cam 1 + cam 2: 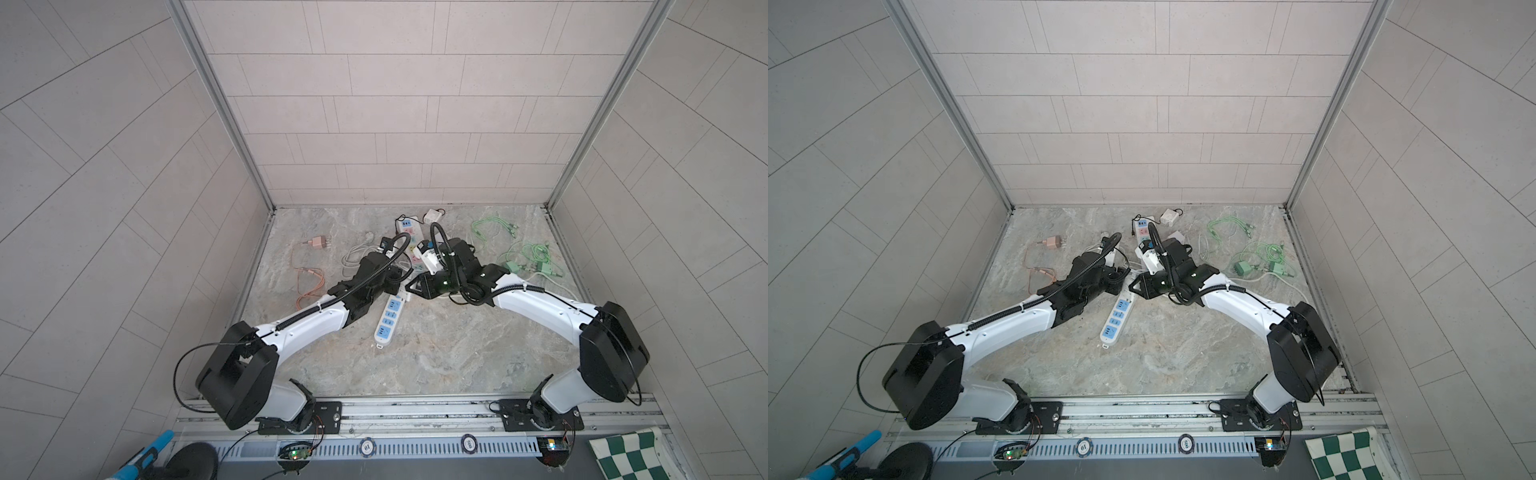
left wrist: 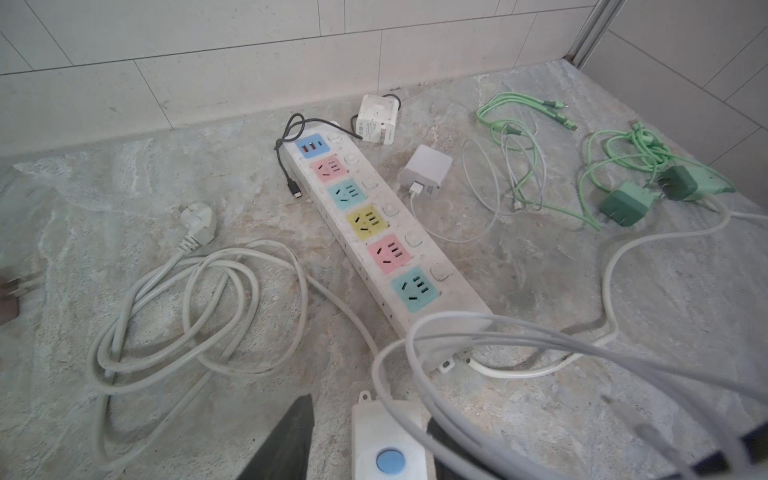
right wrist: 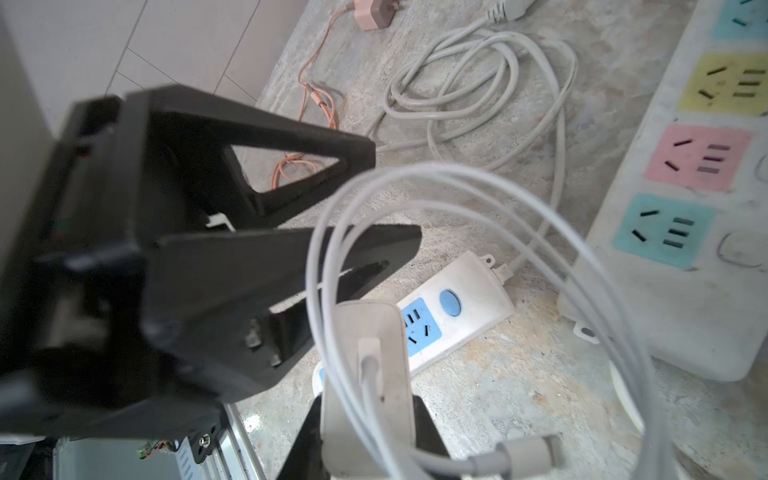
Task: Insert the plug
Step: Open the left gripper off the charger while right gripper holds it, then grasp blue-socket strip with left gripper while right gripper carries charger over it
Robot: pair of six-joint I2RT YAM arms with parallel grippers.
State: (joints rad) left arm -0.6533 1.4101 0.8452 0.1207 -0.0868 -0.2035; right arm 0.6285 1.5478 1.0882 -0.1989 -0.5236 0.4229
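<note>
While the blue strip [image 1: 388, 318] lies nearest me, its long axis running near to far with the far end tipped a little right, both claws meet over that far end. My left gripper [image 3: 397, 195] stands half wide astride the strip's button end. Bare floor shows between one finger and the casing, so I judge it brackets the strip rather than clamps it. My right gripper [image 3: 368, 401] is closed tight on the plug [image 3: 365, 328], with cable loops trailing off it. The plug hangs just above the strip, beside its farthest socket [image 3: 419, 328]; its prongs are hidden from me. So I judge the move belongs to the right arm: straight down, prongs squared to the socket. Beyond both claws lies the coloured strip [image 2: 374, 224].
</note>
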